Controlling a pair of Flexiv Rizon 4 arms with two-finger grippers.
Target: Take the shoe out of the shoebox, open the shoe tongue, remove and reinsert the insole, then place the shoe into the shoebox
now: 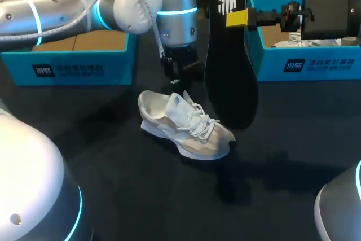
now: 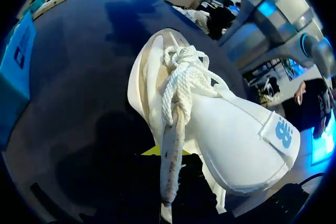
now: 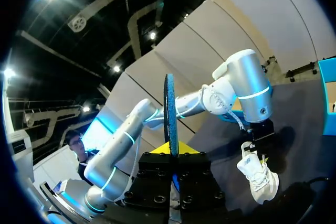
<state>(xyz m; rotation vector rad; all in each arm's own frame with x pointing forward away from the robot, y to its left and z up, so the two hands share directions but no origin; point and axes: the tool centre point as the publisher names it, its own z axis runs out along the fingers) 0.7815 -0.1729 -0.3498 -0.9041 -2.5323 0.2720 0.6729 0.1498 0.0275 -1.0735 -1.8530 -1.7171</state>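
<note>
A white lace-up shoe lies on the dark table, toe toward the front right. My left gripper stands over its heel end, shut on a thin white strip at the tongue. In the left wrist view the tongue with its blue logo rises close beside that gripper, and the knotted laces lie ahead. My right gripper is shut on the black insole, which hangs upright above the table behind the shoe. Seen edge-on, the insole stands between the right gripper's yellow tips, with the shoe beyond.
Two blue boxes stand along the table's back edge: one at the left under my left arm, one at the right with white paper inside, just behind my right gripper.
</note>
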